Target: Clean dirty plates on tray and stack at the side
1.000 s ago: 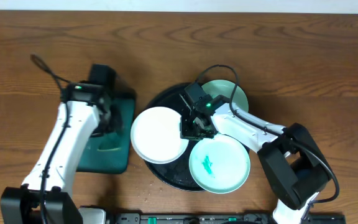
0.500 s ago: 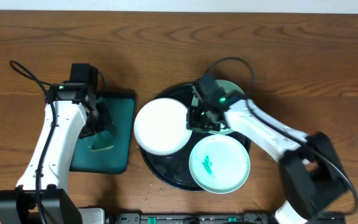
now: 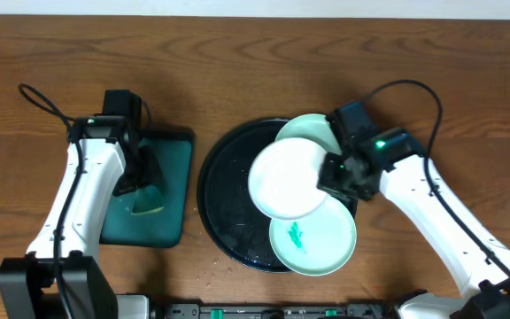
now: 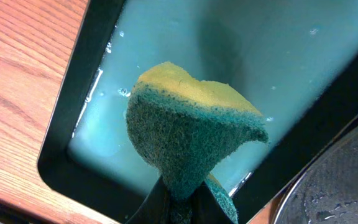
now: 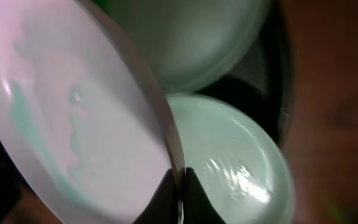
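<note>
Centre frame, the right claw pinches the round white plate by its right rim above the glossy black round tray. The left claw, clamping a green-yellow sponge, is to its left.

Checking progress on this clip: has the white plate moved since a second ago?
Yes. The white plate has shifted right, from the tray's left rim to over its middle, held at its edge by the right gripper.
</note>
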`<control>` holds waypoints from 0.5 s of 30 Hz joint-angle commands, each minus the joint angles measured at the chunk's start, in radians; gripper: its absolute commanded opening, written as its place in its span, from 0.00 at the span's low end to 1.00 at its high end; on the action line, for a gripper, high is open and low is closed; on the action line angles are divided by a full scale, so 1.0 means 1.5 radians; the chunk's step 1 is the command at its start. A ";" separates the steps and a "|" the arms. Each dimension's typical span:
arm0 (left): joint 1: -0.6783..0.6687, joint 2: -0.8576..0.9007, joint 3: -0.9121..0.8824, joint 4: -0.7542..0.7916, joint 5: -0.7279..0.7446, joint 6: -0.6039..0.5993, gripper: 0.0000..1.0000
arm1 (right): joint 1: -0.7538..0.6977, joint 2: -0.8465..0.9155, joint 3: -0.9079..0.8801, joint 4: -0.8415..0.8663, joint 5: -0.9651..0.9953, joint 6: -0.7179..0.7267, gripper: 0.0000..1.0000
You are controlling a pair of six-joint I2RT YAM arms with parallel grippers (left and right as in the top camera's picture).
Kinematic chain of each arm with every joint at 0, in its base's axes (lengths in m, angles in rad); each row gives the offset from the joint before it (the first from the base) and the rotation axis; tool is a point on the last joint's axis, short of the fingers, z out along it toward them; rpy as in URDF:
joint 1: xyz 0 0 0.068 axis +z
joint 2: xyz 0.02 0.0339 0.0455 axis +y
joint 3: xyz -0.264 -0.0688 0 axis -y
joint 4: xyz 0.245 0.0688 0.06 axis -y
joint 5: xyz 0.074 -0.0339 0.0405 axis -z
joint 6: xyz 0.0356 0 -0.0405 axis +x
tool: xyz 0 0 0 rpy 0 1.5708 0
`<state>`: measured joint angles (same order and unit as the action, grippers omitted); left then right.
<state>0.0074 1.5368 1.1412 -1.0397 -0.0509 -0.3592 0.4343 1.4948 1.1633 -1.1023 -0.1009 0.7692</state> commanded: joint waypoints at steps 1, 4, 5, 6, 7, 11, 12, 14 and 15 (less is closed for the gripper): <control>0.002 0.012 0.004 -0.002 -0.001 0.007 0.07 | -0.007 -0.010 0.000 -0.029 -0.058 -0.050 0.01; 0.002 0.018 0.004 -0.002 -0.001 0.007 0.08 | -0.005 -0.010 0.000 -0.025 -0.178 -0.143 0.01; 0.002 0.019 0.004 -0.002 -0.001 0.006 0.07 | -0.003 -0.010 0.000 -0.020 -0.208 -0.161 0.01; 0.002 0.019 0.004 -0.002 -0.001 0.007 0.08 | -0.001 -0.010 0.000 -0.012 -0.230 -0.170 0.01; 0.002 0.019 0.004 -0.002 -0.001 0.006 0.08 | 0.001 -0.010 0.000 -0.002 -0.244 -0.175 0.01; 0.002 0.019 0.004 -0.002 -0.001 0.007 0.07 | 0.013 -0.010 0.000 0.063 -0.267 -0.180 0.01; 0.002 0.019 0.004 -0.002 -0.001 0.007 0.08 | 0.016 -0.010 0.000 0.089 -0.267 -0.187 0.01; 0.002 0.019 0.004 -0.001 -0.001 0.007 0.08 | 0.021 -0.010 0.000 0.151 -0.254 -0.198 0.01; 0.002 0.019 0.004 -0.001 -0.001 0.007 0.08 | 0.022 -0.010 0.000 0.179 -0.240 -0.198 0.01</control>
<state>0.0074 1.5570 1.1412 -1.0397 -0.0513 -0.3592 0.4500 1.4944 1.1614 -0.8951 -0.4385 0.5209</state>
